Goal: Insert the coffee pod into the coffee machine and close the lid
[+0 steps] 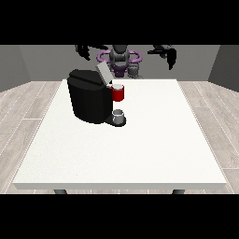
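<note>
Hands first: I see the hand at the view's left (84,50) and the hand at the view's right (167,53) raised apart above the counter's (140,154) far edge, holding nothing; finger spread I cannot tell. Coffee machine (88,95) stands lid (103,71) up, red pod holder (118,93) beside it, cup (119,115) below.

Coffee machine (89,100) — lid (103,72) raised.
</note>
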Motion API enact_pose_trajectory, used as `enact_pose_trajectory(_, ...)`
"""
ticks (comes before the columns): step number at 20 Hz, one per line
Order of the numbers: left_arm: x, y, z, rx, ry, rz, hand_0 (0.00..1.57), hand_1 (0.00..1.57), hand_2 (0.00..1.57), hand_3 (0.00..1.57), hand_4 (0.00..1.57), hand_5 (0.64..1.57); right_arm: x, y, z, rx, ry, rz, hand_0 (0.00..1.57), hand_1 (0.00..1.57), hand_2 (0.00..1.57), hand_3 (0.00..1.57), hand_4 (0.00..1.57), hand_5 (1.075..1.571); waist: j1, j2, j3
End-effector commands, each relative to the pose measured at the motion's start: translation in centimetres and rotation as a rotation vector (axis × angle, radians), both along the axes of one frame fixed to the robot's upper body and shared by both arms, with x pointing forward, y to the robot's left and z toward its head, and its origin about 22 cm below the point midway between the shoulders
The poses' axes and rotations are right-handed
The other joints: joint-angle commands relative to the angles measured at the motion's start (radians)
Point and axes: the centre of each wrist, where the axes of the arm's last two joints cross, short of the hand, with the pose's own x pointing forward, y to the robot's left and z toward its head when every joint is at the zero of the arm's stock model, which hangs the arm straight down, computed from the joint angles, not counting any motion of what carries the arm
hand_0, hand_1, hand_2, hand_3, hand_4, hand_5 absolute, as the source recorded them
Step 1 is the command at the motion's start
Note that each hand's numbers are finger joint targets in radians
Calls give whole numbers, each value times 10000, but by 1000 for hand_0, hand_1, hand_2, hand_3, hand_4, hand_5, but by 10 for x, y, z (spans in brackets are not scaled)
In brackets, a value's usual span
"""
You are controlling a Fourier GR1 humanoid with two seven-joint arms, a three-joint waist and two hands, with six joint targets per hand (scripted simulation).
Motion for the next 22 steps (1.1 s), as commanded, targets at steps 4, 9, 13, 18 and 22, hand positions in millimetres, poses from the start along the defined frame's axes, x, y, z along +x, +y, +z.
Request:
enact_pose_trajectory(4, -18, -6, 17, -348, -195, 354, 0, 0, 0, 0, 0, 1571, 18, -17, -4, 532, 207, -299, 0, 0, 0, 0, 0, 1571, 217, 513, 3)
enact_pose_trajectory(9, -16, -8, 30, 31, -931, 681, 0, 0, 0, 0, 0, 1571, 30, 11, -3, 127, -269, 525, 0, 0, 0, 0, 0, 1571, -226, 1428, 2)
enact_pose_trajectory(13, -36, 4, 36, -26, -636, 704, 0, 0, 0, 0, 0, 1571, 35, -3, -10, 33, 243, 208, 0, 0, 0, 0, 0, 1571, -138, 1153, 1)
enact_pose_trajectory(18, -32, 9, 26, -114, -1217, 635, 0, 0, 0, 0, 0, 1571, 58, 31, 32, -397, -382, 722, 0, 0, 0, 0, 0, 1571, -198, 1769, -2)
enact_pose_trajectory(22, -30, 6, 48, -98, -1276, 1006, 0, 0, 0, 0, 0, 1571, 61, 21, 15, -304, -554, 629, 0, 0, 0, 0, 0, 1571, -169, 1883, 1)
